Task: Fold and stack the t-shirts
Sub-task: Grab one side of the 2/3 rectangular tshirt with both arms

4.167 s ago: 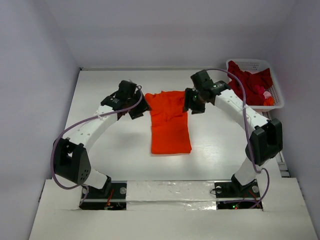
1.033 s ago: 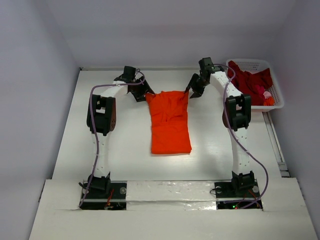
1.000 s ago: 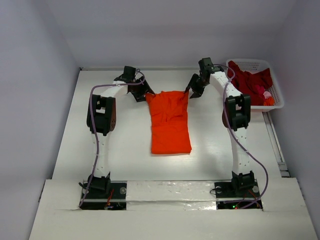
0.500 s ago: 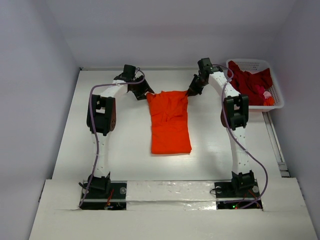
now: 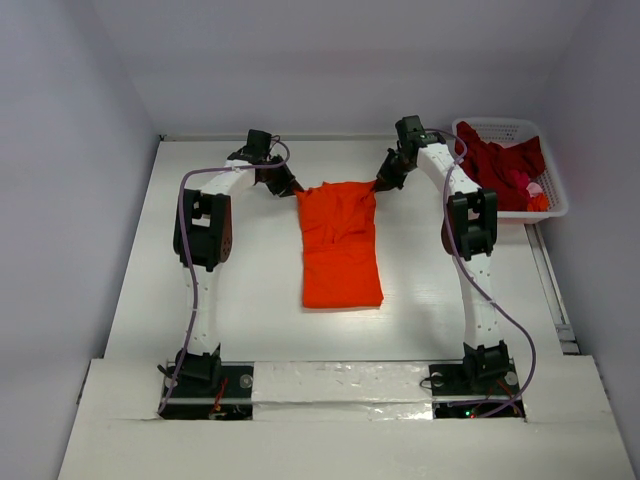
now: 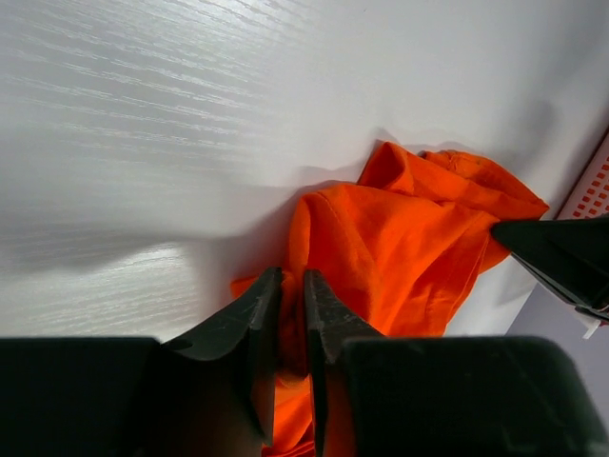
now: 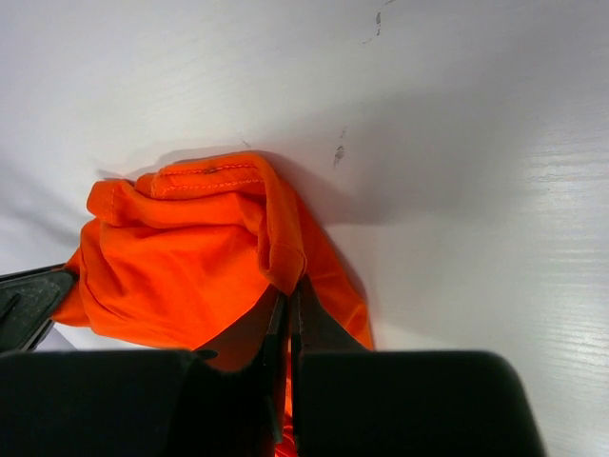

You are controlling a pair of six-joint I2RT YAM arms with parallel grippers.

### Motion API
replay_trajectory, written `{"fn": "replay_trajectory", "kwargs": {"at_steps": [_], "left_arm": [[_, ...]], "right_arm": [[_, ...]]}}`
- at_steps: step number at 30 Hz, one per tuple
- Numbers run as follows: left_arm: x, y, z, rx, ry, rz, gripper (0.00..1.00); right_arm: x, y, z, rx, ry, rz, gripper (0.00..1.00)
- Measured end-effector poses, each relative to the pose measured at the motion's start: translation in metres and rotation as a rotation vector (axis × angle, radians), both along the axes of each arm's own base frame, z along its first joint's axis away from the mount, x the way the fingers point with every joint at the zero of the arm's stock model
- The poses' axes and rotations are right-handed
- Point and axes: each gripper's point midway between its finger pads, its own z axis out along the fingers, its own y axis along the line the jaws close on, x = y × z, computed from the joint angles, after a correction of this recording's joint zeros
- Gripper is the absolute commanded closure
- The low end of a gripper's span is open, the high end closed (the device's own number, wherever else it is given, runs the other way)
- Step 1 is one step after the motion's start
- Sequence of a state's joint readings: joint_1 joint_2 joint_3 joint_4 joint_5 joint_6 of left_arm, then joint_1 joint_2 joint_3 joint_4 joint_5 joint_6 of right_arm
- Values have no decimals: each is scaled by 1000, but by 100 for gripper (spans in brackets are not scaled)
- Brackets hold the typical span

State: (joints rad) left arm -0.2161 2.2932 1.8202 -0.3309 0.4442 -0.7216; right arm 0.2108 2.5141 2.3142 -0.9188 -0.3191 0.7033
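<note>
Top external: noted orange t-shirt [image 5: 341, 250] flat on table [image 5: 270, 320]. Found left gripper [image 5: 290, 187] pinched narrow on its far-left corner, right gripper [image 5: 380, 184] clamped on far-right

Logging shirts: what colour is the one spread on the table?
Bright orange t-shirt, clearest in the top view.

dark red shirts [image 5: 497, 165] heaped, count unclear, basket [image 6: 592, 186] in full view

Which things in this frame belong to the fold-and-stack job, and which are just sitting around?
Part of the job:
- orange t-shirt, spread on the table, far corners pinched
- dark red t-shirts, heaped in the basket
- left tool and right tool, each closed on the orange t-shirt

Just sitting there:
- white basket
- table
</note>
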Motion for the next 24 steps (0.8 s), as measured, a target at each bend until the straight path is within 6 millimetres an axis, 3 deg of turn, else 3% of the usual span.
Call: {"fn": "replay_trajectory", "kwargs": {"at_steps": [3,14,19,24], "left_arm": [[-1,0,0,0,4,1,100],[-2,2,-1,11,12,-2,100],[-4,2,-2,17,15,-4,100],[-9,3,-3,19,25,-6,100]], "right_arm": [[0,0,0,2,1,1,100],[-1,1,-1,1,-4,20,100],[-13,-1,-1,0,20,25,100],[-23,-2,13,5,11,33,100]]}}
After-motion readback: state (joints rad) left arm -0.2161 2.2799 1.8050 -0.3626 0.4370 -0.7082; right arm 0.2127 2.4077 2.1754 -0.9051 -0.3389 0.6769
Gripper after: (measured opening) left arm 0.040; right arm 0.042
